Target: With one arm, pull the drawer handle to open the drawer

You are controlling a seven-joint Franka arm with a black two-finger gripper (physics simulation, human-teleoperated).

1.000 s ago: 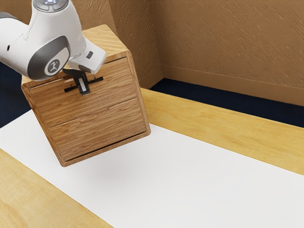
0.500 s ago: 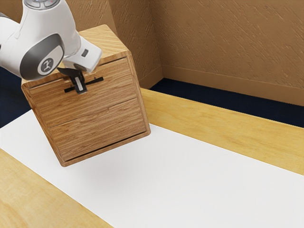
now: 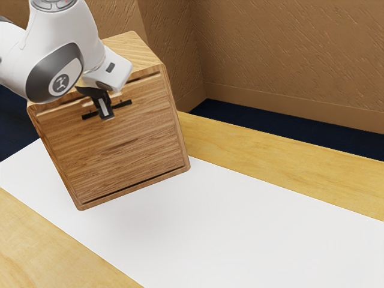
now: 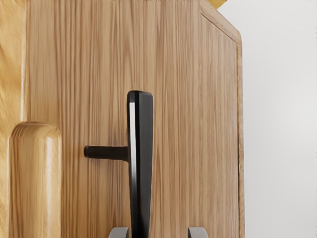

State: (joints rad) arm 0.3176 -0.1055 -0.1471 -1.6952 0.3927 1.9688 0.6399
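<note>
The black two-finger pincer point(image 3: 103, 108) points at the upper front of the cabinet and straddles the thin black bar handle point(image 3: 123, 104). In the wrist view its grey fingertips point(image 4: 119, 232) stand apart on either side of the bar point(image 4: 141, 163): one lies just beside it, the other has a clear gap, so the pincer is parted and does not clamp the handle. A short black post point(image 4: 105, 152) joins the bar to the light oak drawer front point(image 3: 144, 102), the upper panel of the box-shaped oak cabinet point(image 3: 120, 162) (whether this front stands proud of the cabinet I cannot tell). The white and grey arm point(image 3: 54, 54) comes in from the exterior view's upper left, above the cabinet's top. The cabinet stands on a white rectangular mat point(image 3: 228, 222) laid on the pale wooden tabletop point(image 3: 288, 159). Behind are a dark blue floor point(image 3: 300, 126) and rough brown walls point(image 3: 288, 48).
</note>
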